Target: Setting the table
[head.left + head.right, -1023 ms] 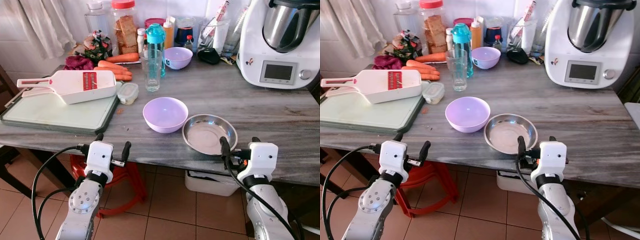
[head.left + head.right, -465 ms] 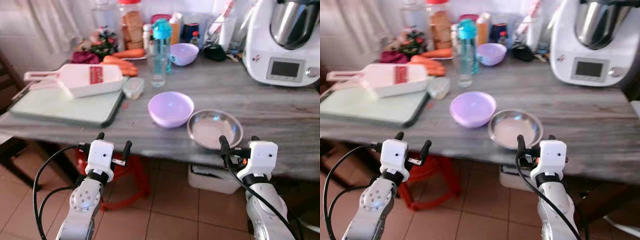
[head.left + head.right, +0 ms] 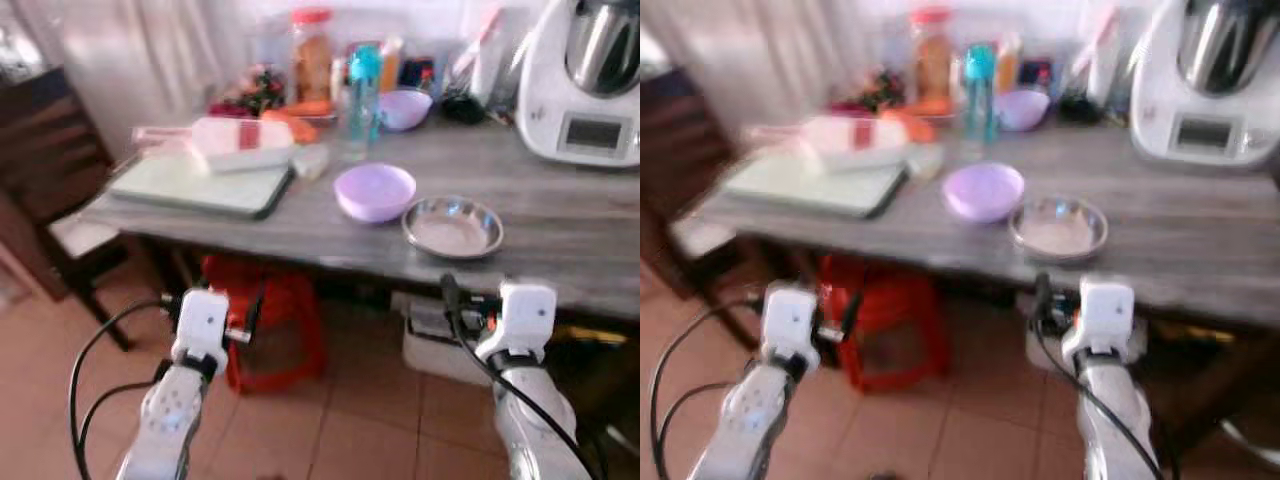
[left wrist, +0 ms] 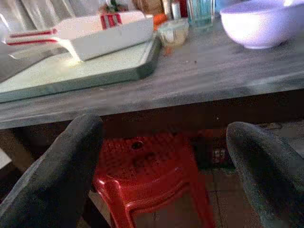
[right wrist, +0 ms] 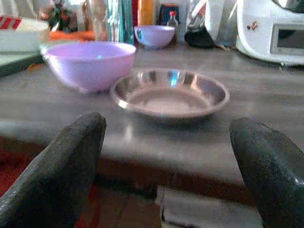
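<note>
Steel dish sits near desk front edge, touching lilac bowl at its 10 o'clock. Both tools spread wide w/ nothing held: right tool higher than the edge at dish's 6 o'clock, left tool low, above red stool. Views blurred. Best approach: get square & close to desk, bring right tool over edge, then take dish by near rim.

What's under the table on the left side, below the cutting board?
A red plastic stool stands on the tiled floor under the table, below the cutting board. Its far legs are hidden behind its own seat.
</note>
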You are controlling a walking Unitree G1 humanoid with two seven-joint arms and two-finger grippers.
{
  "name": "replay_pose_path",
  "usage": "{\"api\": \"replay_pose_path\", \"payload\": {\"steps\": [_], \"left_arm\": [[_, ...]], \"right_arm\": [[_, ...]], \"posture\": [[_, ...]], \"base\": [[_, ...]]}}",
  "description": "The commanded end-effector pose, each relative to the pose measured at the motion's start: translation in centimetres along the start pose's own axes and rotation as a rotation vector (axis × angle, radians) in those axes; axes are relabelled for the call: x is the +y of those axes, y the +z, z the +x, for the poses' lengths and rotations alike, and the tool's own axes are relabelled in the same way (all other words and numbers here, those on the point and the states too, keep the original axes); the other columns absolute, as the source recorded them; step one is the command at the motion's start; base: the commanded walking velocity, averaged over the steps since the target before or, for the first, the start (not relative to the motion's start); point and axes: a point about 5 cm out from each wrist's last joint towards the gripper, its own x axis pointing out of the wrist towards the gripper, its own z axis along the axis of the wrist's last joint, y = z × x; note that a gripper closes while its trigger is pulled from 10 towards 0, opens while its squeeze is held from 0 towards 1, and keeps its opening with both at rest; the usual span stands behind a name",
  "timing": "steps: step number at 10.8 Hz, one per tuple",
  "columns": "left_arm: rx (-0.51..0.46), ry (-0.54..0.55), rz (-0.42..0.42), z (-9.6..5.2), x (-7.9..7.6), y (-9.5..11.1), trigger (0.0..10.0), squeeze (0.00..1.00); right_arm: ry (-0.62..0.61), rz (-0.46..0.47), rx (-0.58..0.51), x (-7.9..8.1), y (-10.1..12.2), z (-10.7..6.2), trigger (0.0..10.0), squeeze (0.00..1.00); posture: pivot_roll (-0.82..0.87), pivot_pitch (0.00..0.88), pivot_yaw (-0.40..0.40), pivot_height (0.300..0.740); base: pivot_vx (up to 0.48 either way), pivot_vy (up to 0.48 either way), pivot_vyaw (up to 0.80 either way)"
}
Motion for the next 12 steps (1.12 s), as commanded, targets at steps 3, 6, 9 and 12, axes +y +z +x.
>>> {"api": "replay_pose_path", "payload": {"steps": [3, 6, 9, 12], "left_arm": [[-0.009, -0.004, 0.026, 0.34, 0.22, 0.23, 10.0, 0.00], [-0.005, -0.026, 0.036, -0.05, -0.25, -0.15, 10.0, 0.00], [-0.030, -0.052, 0.027, 0.16, -0.13, 0.11, 10.0, 0.00], [-0.030, -0.088, 0.009, 0.18, -0.51, 0.07, 10.0, 0.00]], "right_arm": [[0.001, 0.011, 0.001, 0.12, -0.02, 0.09, 10.0, 0.00], [-0.007, 0.009, -0.002, -0.04, 0.02, -0.09, 10.0, 0.00], [-0.011, 0.012, 0.007, 0.24, -0.34, -0.50, 10.0, 0.00], [-0.014, 0.010, 0.004, 0.08, -0.19, -0.46, 10.0, 0.00]], "posture": [[0.01, 0.000, 0.052, 0.740], [0.00, 0.000, 0.053, 0.740], [0.00, 0.000, 0.052, 0.740], [0.00, 0.000, 0.050, 0.740]], "base": [[-0.310, 0.000, 0.00], [-0.201, 0.000, 0.00], [0.000, 0.000, 0.00], [0.000, -0.089, 0.00]]}}
